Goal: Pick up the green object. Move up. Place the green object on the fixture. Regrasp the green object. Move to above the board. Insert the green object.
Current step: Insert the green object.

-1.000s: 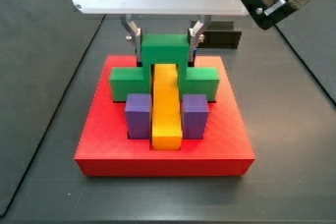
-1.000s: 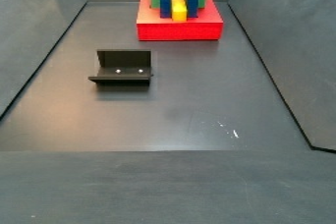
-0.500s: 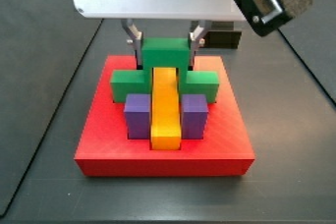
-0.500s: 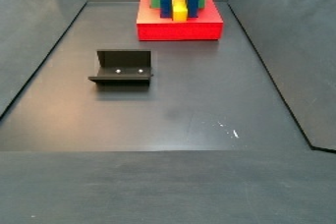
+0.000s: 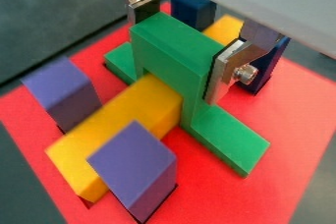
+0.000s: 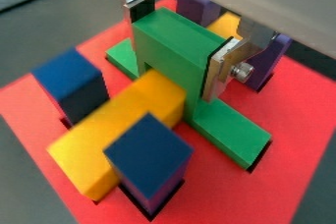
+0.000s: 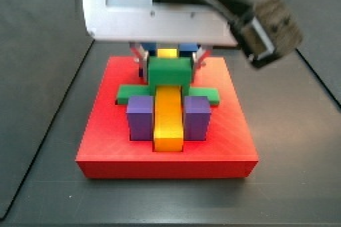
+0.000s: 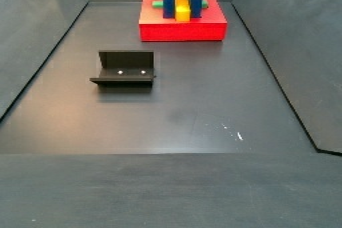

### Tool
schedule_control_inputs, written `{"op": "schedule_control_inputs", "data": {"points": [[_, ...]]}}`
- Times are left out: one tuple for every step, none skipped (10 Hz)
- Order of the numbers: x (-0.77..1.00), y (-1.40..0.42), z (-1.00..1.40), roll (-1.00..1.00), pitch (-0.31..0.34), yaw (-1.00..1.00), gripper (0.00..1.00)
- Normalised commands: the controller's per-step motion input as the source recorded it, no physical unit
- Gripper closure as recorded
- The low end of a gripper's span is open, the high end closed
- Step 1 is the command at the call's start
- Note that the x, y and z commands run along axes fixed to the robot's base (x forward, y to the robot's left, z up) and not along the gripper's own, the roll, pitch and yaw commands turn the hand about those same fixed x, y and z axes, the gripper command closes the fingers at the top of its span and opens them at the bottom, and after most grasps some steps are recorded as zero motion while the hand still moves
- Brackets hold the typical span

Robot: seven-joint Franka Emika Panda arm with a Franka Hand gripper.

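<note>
The green object sits on the red board, and its raised cube straddles the middle of the long yellow bar. Its crossbar lies flat on the board in both wrist views. My gripper is low over the board's far half. Its silver fingers flank the cube, pads against its two sides. The gripper also shows in both wrist views. The black fixture stands empty on the dark floor, well away from the board.
Two purple blocks stand beside the yellow bar near the board's front. Two blue blocks stand just beyond the green object. Sloped dark walls enclose the floor in a side view.
My gripper has come down with the green object. The crossbar now lies lower, down on the board, and the blue blocks show behind it.
</note>
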Motion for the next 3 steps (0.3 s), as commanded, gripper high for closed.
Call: {"op": "schedule_control_inputs", "data": {"points": [[-0.01,-0.11,-0.60,0.12,-0.163,0.00,1.00],[0.08,0.00,-0.10,0.00,0.000,0.00,1.00],[0.00,0.00,0.00,0.00,0.000,0.00,1.00]]}}
